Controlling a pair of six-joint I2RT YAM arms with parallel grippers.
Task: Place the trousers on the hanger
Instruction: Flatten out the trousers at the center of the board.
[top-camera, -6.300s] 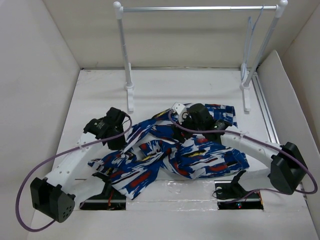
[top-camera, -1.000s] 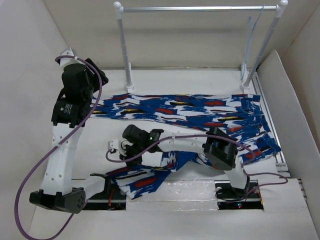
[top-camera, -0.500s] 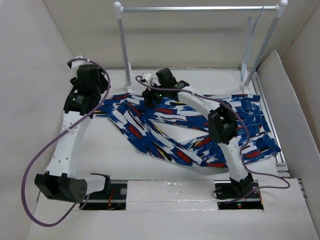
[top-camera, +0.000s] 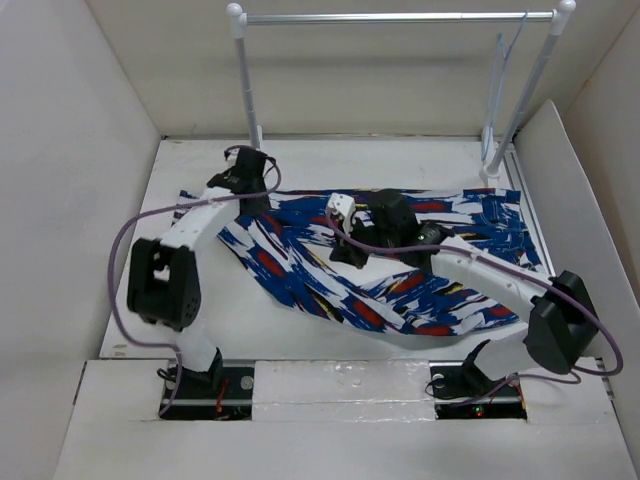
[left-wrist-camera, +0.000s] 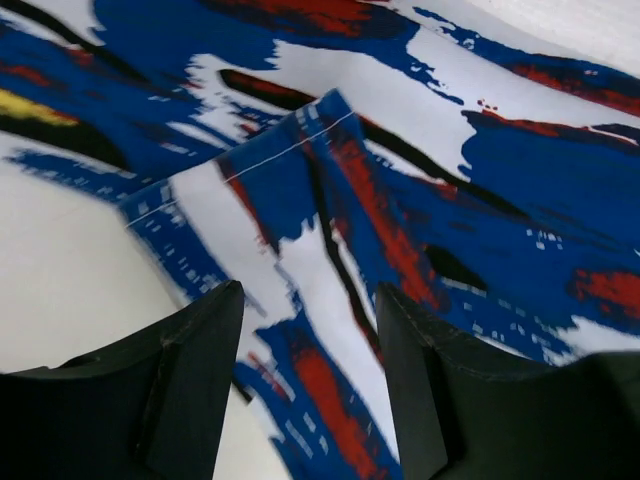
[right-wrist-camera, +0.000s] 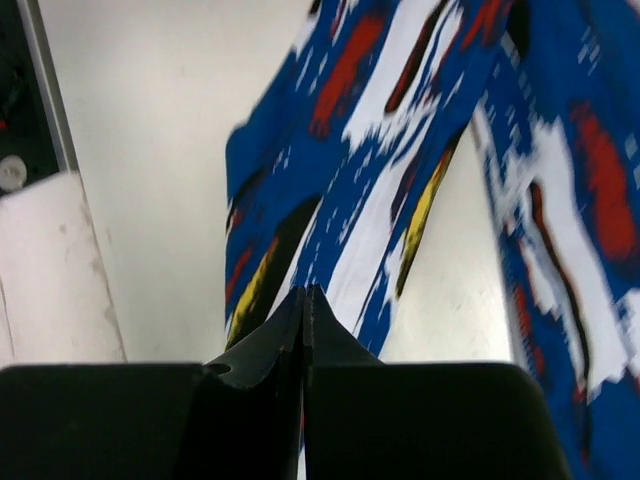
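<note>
I see the bench (top-camera: 200, 320) carrying the trousers (top-camera: 400, 230), spread out, blue with white, red and black streaks. The hanger (top-camera: 496, 80) hangs at the right end of the rail (top-camera: 400, 17). Only the wrist views show my left claw (left-wrist-camera: 310, 300) half-open over a hem and my right claw (right-wrist-camera: 303, 295) closed, empty.

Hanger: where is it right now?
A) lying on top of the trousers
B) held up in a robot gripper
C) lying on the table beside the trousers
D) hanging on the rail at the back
D: the hanger hangs from the rail close to its right post, while the trousers lie spread on the table below.
</note>
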